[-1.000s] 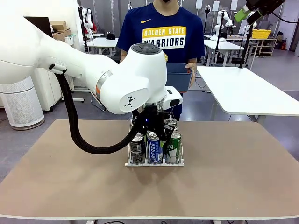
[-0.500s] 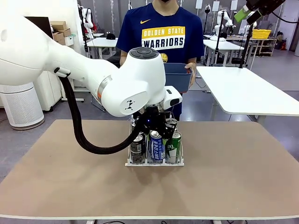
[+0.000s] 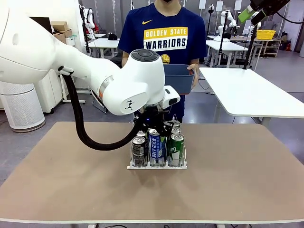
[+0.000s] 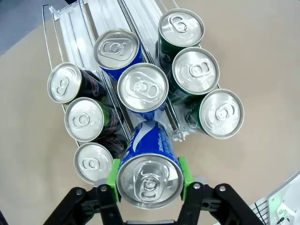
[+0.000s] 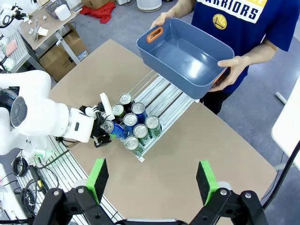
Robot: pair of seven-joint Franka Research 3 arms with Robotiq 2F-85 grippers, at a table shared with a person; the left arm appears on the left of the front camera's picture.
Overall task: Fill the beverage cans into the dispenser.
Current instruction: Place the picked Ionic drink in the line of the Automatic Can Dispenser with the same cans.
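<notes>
My left gripper (image 4: 149,177) is shut on a blue beverage can (image 4: 150,145), green pads on both sides near its silver top. The can hangs tilted at the front of the middle lane of the clear dispenser (image 4: 105,18). Black cans (image 4: 84,119) fill the left lane, two blue cans (image 4: 143,87) the middle and green cans (image 4: 196,70) the right. From the front, the left gripper (image 3: 155,135) holds the blue can (image 3: 155,148) between a black can (image 3: 138,151) and a green can (image 3: 176,148) in the dispenser (image 3: 156,166). My right gripper (image 5: 152,180) is open high above the table.
A person at the far side holds a blue-grey bin (image 3: 178,78) with both hands, seen empty from above as the bin (image 5: 187,56). The brown table (image 3: 237,180) has free room on both sides of the dispenser (image 5: 164,101). Another table (image 3: 251,95) stands at the back right.
My left wrist has shifted a little to the left and the blue can in its grip now sits slightly higher at the front of the middle lane. The right gripper stays open.
</notes>
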